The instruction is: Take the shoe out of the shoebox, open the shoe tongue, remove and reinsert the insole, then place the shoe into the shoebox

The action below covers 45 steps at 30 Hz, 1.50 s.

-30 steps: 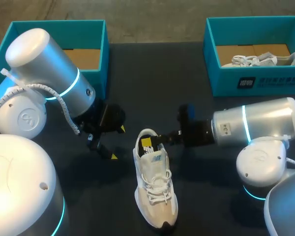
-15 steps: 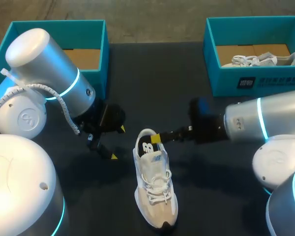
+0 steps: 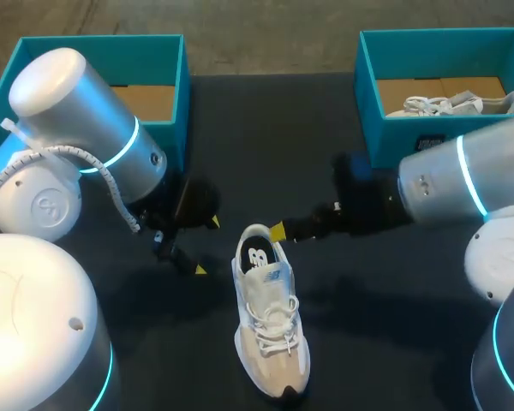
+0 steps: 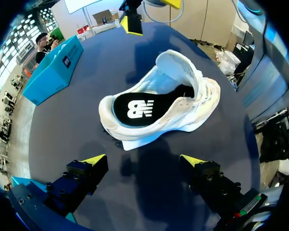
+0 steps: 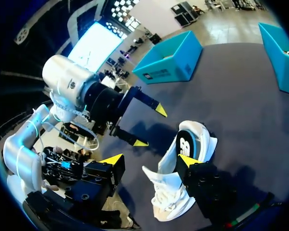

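While left gripper [image 4: 143,160] and right gripper [image 5: 150,159] gape empty, the shoe [image 5: 202,142] lies heel-first just ahead of the right one, crosswise.

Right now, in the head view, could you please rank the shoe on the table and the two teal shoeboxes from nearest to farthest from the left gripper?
1. Shoe, right beside the left gripper, mid-table.
2. Left shoebox, behind it at the far left.
3. Right shoebox, across the table at the far right.
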Available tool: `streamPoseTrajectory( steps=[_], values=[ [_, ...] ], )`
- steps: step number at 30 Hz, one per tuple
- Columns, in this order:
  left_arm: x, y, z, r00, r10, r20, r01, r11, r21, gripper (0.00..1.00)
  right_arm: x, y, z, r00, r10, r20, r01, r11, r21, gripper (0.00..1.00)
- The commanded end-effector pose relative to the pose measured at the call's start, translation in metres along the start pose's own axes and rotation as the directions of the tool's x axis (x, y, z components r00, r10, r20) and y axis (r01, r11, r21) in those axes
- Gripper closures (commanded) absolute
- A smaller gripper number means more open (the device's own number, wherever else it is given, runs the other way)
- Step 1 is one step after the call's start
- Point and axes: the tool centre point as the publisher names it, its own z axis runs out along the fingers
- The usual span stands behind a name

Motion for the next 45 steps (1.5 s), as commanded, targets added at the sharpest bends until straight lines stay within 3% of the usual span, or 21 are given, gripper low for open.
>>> streamPoseTrajectory(
  steps=[1, 11, 15, 16, 22, 27, 39, 45],
  values=[
    [-0.005, 0.001, -0.026, 0.998, 0.01, -0.058, -0.008, 1.0, 0.029, 0.0, 0.013, 0.003, 0.006, 0.978, 0.009, 0.207, -0.019, 0.999, 0.047, 0.29],
    [-0.018, 0.042, -0.085, 0.98, 0.15, -0.131, -0.144, 0.988, 0.057, 0.0, 0.028, 0.001, 0.025, 0.966, 0.011, 0.258, -0.031, 0.997, 0.074, 0.57],
    [-0.019, 0.057, -0.098, 0.973, 0.191, -0.126, -0.189, 0.982, 0.031, 0.0, 0.03, 0.002, 0.038, 0.955, 0.021, 0.297, -0.05, 0.995, 0.091, 0.95],
    [-0.021, 0.062, -0.101, 0.971, 0.203, -0.124, -0.201, 0.979, 0.024, 0.0, 0.031, 0.003, 0.041, 0.952, 0.022, 0.306, -0.054, 0.994, 0.094, 1.0],
    [-0.028, 0.087, -0.124, 0.95, 0.277, -0.141, -0.271, 0.961, 0.063, 0.0, 0.037, 0.008, 0.064, 0.941, 0.029, 0.337, -0.069, 0.992, 0.107, 1.0],
    [-0.039, 0.105, -0.146, 0.944, 0.314, -0.099, -0.31, 0.949, 0.052, 0.0, 0.038, 0.011, 0.073, 0.955, 0.032, 0.294, -0.064, 0.993, 0.102, 1.0],
    [-0.039, 0.105, -0.146, 0.944, 0.314, -0.099, -0.31, 0.949, 0.052, 0.0, 0.038, 0.011, 0.073, 0.955, 0.032, 0.294, -0.064, 0.993, 0.102, 1.0],
    [-0.051, 0.117, -0.152, 0.924, 0.358, -0.134, -0.359, 0.933, 0.018, 0.0, 0.026, 0.012, 0.078, 0.911, 0.046, 0.41, -0.095, 0.99, 0.1, 1.0]
  ],
)
